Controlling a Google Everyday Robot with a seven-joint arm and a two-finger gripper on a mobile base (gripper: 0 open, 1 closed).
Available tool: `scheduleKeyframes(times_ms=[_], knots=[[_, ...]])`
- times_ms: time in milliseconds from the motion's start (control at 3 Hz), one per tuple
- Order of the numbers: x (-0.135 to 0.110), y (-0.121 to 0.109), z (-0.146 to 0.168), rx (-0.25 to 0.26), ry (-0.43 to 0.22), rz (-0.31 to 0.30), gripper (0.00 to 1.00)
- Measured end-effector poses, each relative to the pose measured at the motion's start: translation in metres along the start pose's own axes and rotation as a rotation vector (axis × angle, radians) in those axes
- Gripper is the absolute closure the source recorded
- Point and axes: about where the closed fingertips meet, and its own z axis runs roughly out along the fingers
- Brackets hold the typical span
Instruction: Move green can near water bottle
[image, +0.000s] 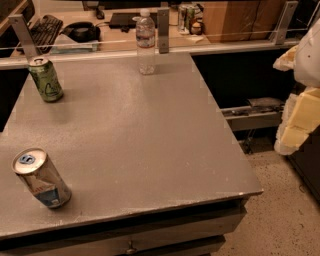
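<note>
The green can (45, 79) stands upright at the far left of the grey table (150, 145), with a silver top and pale markings. The water bottle (146, 42) stands upright at the table's far edge, near the middle, clear with a white cap. The can is well to the left of the bottle, and they stand apart. My gripper (298, 117) shows as a pale, yellowish shape at the right edge of the view, off the table's right side and far from both things. It holds nothing that I can see.
A silver-and-blue can (41, 179) stands upright at the table's near left. A metal rail with posts (163, 30) runs behind the table's far edge. Beyond it a desk holds a keyboard (46, 27), headphones and cans. Speckled floor (270, 220) lies to the right.
</note>
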Motion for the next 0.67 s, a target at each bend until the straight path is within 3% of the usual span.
scheduleKeyframes(times_ms=[333, 667], knots=[[0.000, 0.000, 0.000, 0.000, 0.000, 0.000, 0.00], [-0.018, -0.004, 0.006, 0.002, -0.047, -0.023, 0.00]])
